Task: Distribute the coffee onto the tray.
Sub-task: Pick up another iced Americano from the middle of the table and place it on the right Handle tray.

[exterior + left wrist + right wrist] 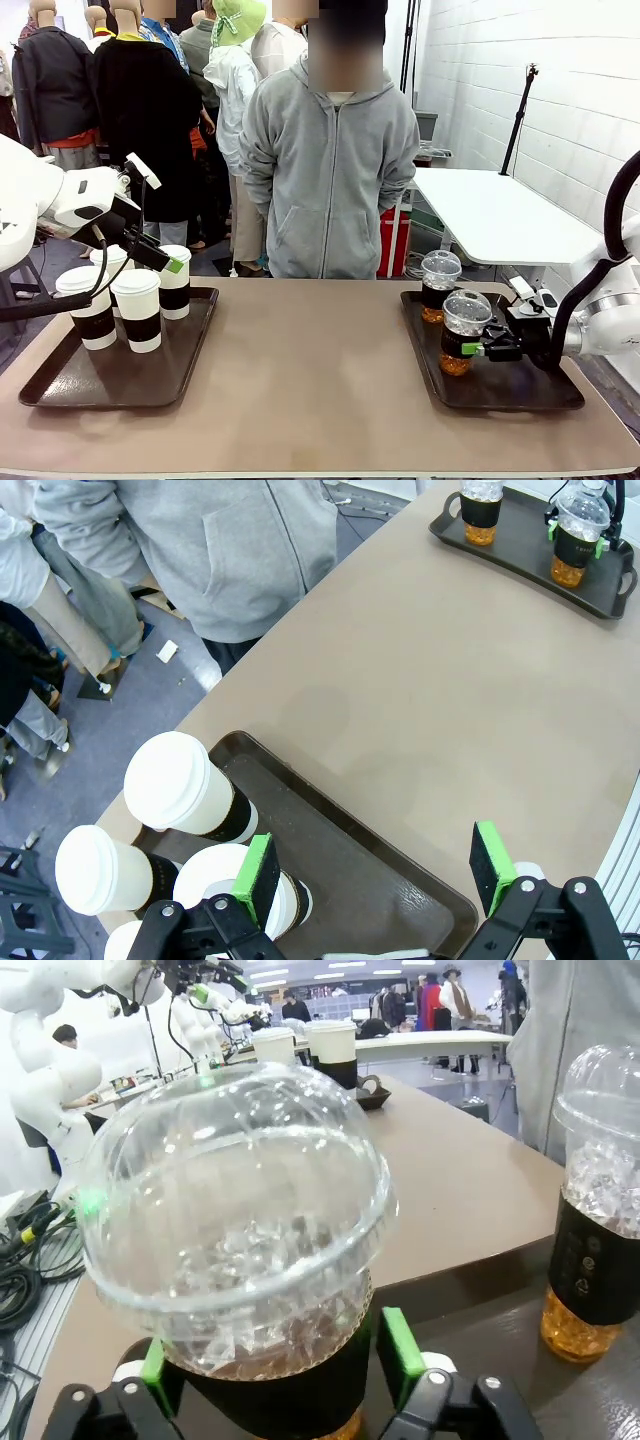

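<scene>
Four white lidded paper cups with dark sleeves (138,308) stand on the left brown tray (60,385). My left gripper (165,262) hovers open above their far side, holding nothing. In the left wrist view three of these cups (185,790) sit left of the open left gripper (375,870), which is over the tray's bare part (400,880). On the right tray (500,400), my right gripper (470,348) is open around the near clear dome-lidded cup (463,330) at its dark sleeve. That cup (240,1240) sits between the green pads (400,1350). The second clear cup (438,285) stands behind it, also seen as the cup (600,1230) at right.
A person in a grey hoodie (330,170) stands at the table's far edge, hands behind the back. The brown tabletop (310,370) lies bare between the two trays. A white table (500,215) stands behind on the right.
</scene>
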### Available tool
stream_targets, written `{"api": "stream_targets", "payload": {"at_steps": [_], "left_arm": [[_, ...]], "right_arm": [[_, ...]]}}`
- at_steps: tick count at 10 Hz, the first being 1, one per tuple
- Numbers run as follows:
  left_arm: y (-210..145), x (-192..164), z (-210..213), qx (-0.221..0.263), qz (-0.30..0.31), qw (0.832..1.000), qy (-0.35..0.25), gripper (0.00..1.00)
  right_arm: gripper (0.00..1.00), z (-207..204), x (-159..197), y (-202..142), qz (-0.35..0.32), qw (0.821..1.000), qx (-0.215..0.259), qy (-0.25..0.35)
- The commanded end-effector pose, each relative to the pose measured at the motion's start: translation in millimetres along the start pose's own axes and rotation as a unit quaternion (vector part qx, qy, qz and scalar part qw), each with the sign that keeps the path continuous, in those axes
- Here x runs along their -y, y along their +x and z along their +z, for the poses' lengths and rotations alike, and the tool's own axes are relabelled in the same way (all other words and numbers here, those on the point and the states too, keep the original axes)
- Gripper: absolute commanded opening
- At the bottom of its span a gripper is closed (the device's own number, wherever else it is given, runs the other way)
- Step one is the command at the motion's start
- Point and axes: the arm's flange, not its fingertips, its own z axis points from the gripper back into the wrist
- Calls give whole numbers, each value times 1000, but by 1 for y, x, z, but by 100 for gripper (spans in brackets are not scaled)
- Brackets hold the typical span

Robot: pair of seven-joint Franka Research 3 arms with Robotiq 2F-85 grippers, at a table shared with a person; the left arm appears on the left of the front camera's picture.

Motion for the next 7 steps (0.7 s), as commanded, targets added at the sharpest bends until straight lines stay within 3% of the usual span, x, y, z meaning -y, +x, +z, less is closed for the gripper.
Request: {"api": "stream_targets", "payload": {"at_steps": [1, 7], "left_arm": [[-2, -3, -2, 2, -1, 1000, -3, 100], [-2, -3, -2, 2, -1, 1000, -3, 100]], "right_arm": [[100, 0, 0, 9, -14, 1000, 12, -2], [100, 39, -30, -2, -28, 999, 4, -38]]}}
